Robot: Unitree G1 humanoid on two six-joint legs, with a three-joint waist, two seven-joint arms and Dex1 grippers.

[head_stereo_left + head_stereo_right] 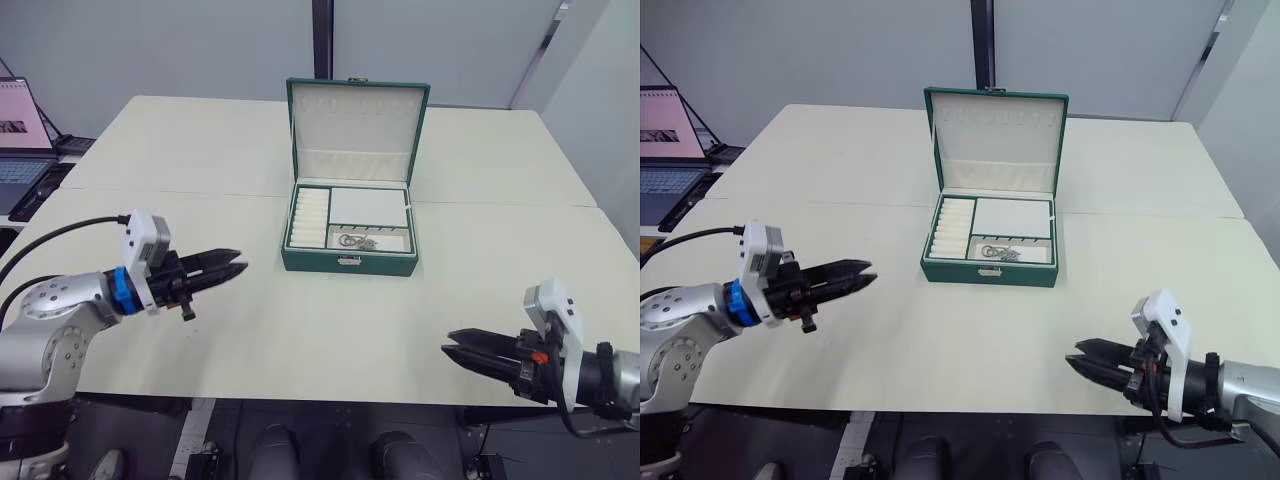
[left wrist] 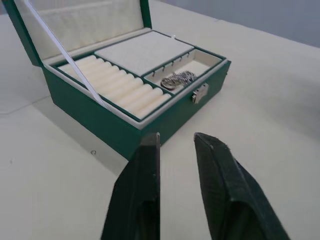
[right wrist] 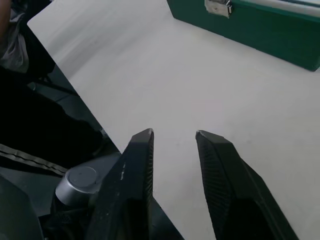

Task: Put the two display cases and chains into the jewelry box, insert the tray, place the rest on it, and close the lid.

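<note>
hands (image 1: pixel 238 266) (image 1: pixel 450 350) level above table (image 1: pixel 330 330), fingers parted, empty; lid (image 1: pixel 357 120) upright

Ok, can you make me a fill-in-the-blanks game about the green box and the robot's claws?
1. The lid of the jewelry box is ____.
2. The chains lie in the tray compartment nearest the silver ____.
3. Both claws, left and right, hold ____.

Missing words: open; clasp; nothing
</note>
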